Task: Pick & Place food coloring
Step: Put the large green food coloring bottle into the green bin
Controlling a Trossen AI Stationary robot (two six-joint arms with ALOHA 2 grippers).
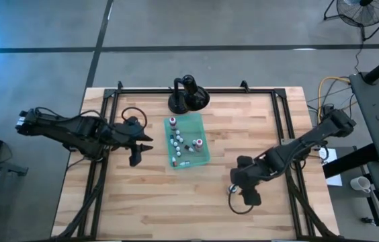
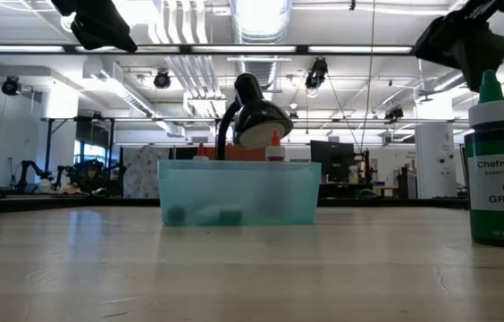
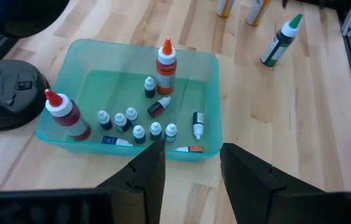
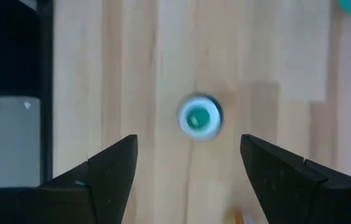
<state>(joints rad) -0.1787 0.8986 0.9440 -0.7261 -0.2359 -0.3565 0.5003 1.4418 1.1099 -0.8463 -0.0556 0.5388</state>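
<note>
A green food coloring bottle (image 2: pixel 500 170) stands upright on its base on the wooden table, right of the teal tray (image 1: pixel 203 158). The right wrist view looks down on its cap (image 4: pixel 200 116). My right gripper (image 4: pixel 189 149) hangs open above it, a finger on either side, touching nothing. The tray (image 3: pixel 210 68) holds several small bottles, some standing, some lying, among them an orange one (image 3: pixel 165 65) and a red one (image 3: pixel 65 114). My left gripper (image 3: pixel 191 149) is open and holds nothing, above the table left of the tray (image 1: pixel 139 149).
A black round-based stand (image 1: pixel 188 95) sits at the table's far edge, just behind the tray. Two more bottles (image 3: pixel 225 6) stand on the table near the green one. A black frame rail (image 1: pixel 283 128) runs along the table's sides.
</note>
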